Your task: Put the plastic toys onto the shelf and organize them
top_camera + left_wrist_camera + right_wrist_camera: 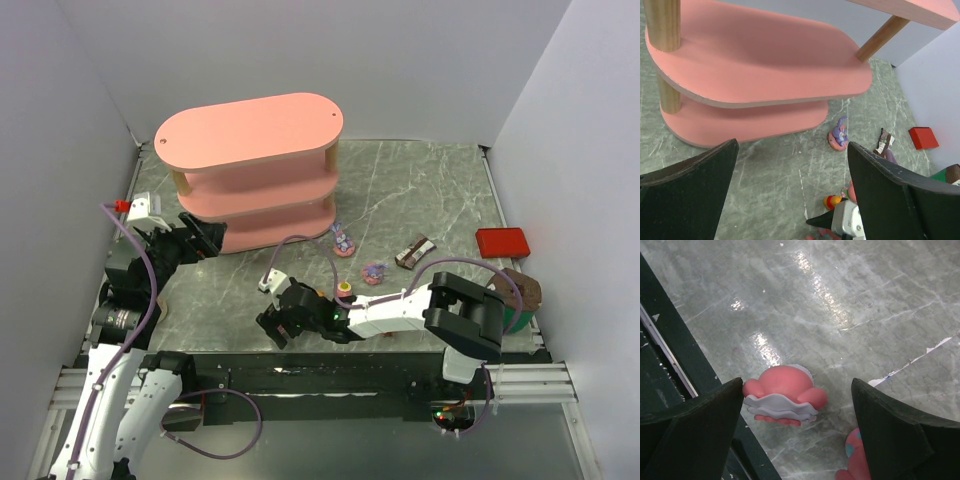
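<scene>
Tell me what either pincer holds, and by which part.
Nothing is held. The left pincer and right pincer are open; a pink round plastic toy lies ungripped.

From the table's middle, the pink shelf (250, 135) walls off 10 to 12 o'clock, though its tiers stand open between the wooden posts (662, 24). Bare marble table (420, 190) lies free at 1 o'clock. A purple figurine (343, 240), snack bar (413, 252) and red box (501, 241) string out toward 3 o'clock. The right arm (400, 312) bars 4 to 6 o'clock.

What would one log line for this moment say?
left gripper: open, facing shelf | right gripper: open, straddling pink toy on table | purple toy: on table near shelf
</scene>
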Available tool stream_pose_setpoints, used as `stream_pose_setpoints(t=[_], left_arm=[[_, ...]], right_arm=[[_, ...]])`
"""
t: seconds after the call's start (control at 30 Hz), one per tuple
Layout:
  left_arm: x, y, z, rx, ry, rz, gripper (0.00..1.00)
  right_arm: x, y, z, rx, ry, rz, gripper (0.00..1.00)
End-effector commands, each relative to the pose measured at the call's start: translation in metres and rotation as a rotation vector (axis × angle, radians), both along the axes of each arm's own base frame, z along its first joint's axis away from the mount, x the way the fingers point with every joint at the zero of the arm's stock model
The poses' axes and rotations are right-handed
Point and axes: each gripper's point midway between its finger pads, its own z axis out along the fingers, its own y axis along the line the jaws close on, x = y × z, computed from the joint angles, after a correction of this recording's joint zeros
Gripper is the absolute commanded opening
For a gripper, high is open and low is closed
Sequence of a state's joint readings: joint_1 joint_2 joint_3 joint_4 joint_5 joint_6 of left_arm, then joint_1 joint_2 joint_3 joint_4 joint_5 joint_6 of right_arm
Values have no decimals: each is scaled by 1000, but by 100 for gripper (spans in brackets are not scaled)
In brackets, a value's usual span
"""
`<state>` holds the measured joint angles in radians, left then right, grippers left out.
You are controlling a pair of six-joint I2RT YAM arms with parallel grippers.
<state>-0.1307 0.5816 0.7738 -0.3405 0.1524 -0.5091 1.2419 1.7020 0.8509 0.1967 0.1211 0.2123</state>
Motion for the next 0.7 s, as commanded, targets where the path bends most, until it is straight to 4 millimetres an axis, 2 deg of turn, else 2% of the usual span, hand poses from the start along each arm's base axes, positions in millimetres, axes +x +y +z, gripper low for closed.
stream_pose_setpoints(t=[0.0, 0.33, 0.47, 0.6, 0.67], left_arm=[[0, 2, 11, 4, -49, 10, 96], [0, 3, 11, 7, -52, 13, 96], [0, 3, 11, 6, -50, 16, 96], [0, 4, 11, 6, -50, 18, 96], [0, 4, 11, 5, -49, 21, 97]], right_arm=[[6, 18, 17, 65, -20, -38, 88], [9, 16, 20, 72, -32, -70, 63], [13, 15, 26, 80, -45, -90, 61], [21, 15, 49, 107, -82, -118, 59], [27, 15, 68, 122, -118, -139, 58]])
